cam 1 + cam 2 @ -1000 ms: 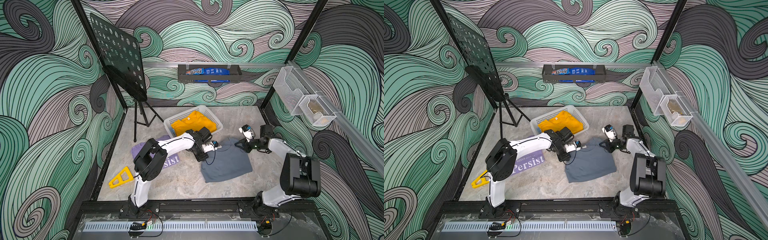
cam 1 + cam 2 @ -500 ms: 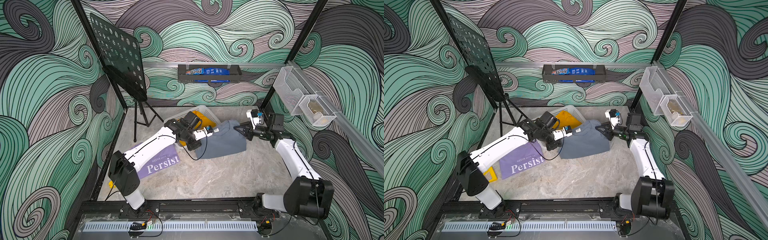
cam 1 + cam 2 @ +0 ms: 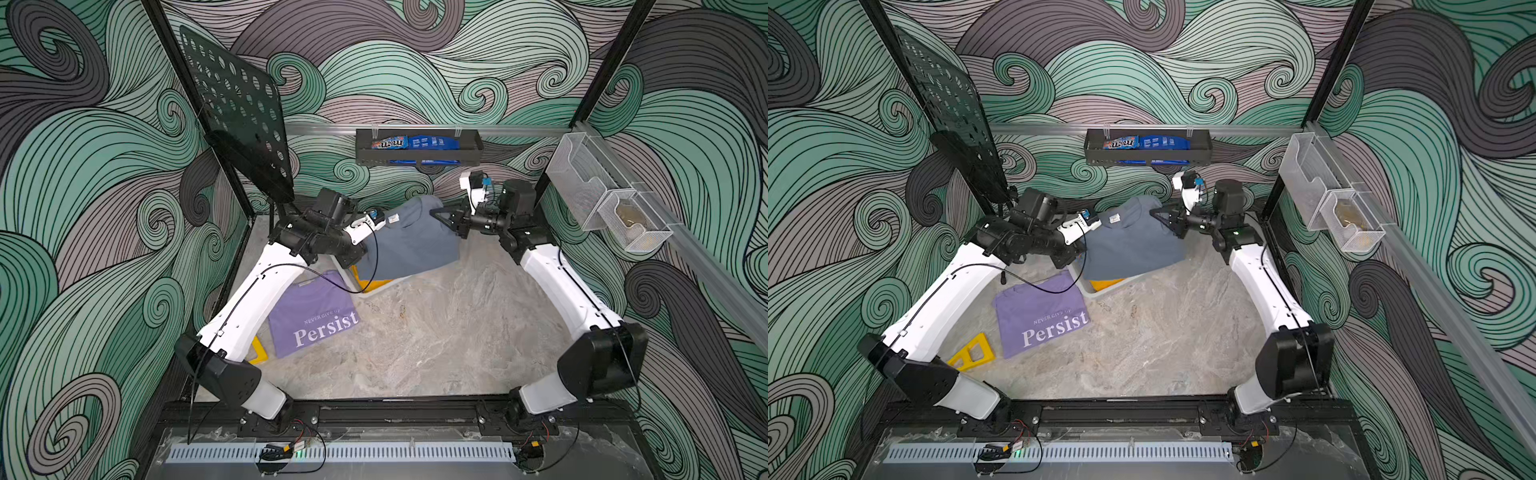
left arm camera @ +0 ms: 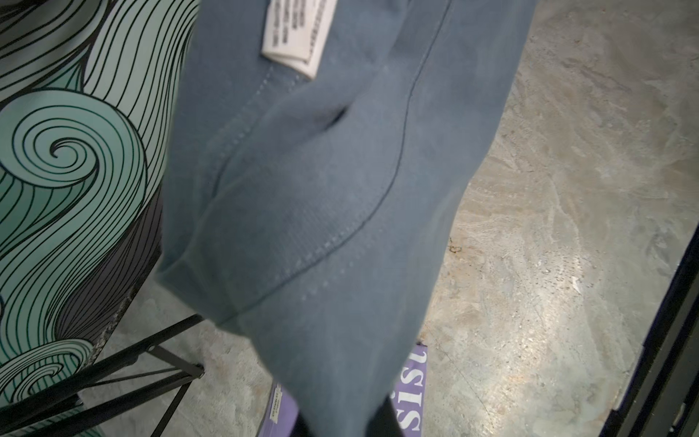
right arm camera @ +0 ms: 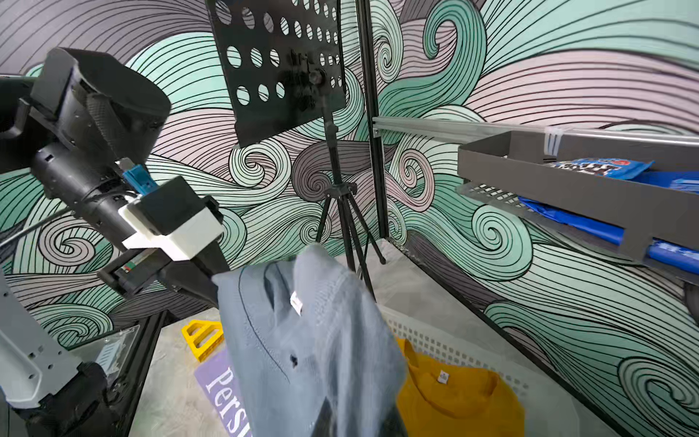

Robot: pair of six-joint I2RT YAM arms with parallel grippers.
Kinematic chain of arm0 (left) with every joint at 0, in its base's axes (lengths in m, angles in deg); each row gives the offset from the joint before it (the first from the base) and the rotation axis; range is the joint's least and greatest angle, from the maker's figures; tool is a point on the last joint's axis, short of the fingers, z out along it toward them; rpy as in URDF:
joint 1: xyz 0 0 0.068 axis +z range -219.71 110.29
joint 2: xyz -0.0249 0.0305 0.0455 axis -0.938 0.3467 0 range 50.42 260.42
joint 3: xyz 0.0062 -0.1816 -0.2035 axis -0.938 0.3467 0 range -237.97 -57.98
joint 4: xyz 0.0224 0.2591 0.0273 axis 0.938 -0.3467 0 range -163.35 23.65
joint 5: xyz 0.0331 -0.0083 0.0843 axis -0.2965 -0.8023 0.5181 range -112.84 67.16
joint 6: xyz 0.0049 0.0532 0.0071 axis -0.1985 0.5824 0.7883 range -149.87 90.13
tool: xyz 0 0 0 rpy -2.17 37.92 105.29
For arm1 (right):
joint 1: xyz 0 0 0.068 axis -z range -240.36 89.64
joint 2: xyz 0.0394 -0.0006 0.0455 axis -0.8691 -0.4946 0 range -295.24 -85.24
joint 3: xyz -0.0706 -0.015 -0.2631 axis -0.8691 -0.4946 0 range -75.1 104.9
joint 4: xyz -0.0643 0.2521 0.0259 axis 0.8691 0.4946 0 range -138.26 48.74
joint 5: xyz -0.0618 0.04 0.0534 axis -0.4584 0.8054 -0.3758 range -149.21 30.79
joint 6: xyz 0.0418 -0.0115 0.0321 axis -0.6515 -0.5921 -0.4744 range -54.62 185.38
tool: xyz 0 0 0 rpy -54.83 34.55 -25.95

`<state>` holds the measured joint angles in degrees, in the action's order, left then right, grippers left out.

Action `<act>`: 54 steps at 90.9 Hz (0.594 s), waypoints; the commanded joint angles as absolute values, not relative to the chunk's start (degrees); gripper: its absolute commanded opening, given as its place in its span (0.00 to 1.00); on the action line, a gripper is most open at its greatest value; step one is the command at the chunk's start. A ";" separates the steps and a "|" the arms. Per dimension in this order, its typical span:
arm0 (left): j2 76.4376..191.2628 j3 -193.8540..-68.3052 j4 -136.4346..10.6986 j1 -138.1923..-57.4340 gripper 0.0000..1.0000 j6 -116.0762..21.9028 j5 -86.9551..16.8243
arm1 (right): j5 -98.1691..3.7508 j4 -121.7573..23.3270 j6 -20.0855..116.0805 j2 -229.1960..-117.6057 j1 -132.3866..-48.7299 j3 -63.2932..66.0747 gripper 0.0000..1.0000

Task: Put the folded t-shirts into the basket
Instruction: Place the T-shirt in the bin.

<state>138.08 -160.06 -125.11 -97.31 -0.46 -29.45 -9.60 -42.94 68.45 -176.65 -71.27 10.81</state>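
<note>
Change: grey t-shirt [image 3: 411,247] lifted off the counter [image 3: 419,336], now over the basket [image 3: 374,292].
Grippers: your left gripper [image 3: 383,219] and right gripper [image 3: 439,216] each pinch its top edge.
Meaning: ready to lower.

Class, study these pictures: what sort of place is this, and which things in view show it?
Likely a robot lab test cell: left arm and right arm bolted to a front rail, wave-patterned walls boxing in the table.
</note>
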 commanded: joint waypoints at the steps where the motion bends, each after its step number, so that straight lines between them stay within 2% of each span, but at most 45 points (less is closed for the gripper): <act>1: 139.94 -163.63 -126.50 -95.27 0.00 -0.12 -28.35 | -11.84 -46.26 64.49 -181.81 -72.73 15.42 0.00; 17: 144.15 -166.33 -127.82 -93.41 0.00 -1.69 -29.74 | -11.86 -45.51 65.04 -190.21 -73.77 21.28 0.00; 54: 148.03 -162.96 -125.64 -93.27 0.00 -5.25 -32.49 | -12.36 -37.92 70.74 -202.73 -73.54 31.13 0.00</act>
<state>147.21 -163.56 -126.71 -93.46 -3.34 -29.89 -12.25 -41.15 67.82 -200.63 -73.55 27.44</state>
